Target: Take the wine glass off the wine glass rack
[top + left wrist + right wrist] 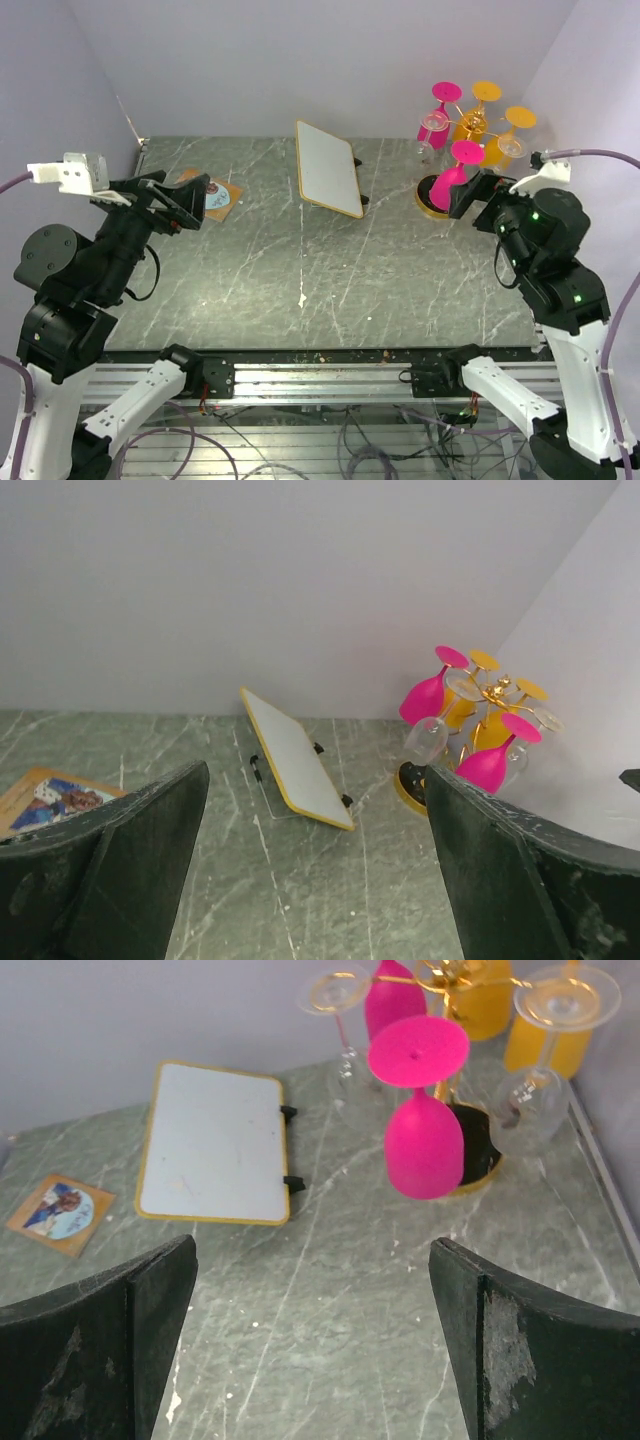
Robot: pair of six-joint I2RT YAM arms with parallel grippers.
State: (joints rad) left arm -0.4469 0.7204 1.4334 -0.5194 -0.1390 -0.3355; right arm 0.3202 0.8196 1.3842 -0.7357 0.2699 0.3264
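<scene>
Two grippers, both spread wide, nothing between their fingers. Entry for the right gripper: just ahead and slightly right of its centre line an opaque pink wine glass hangs upside down, foot uppermost, on the thin gold wire rack with a dark gold-rimmed round base. Neither finger touches the glass. Beyond it hang more glasses: pink, orange, clear. Ahead-left stands a tilted yellow-framed white board. Entry for the left gripper: rack well ahead, to its right; printed square card beside its left finger on the grey-green marbled table.
</scene>
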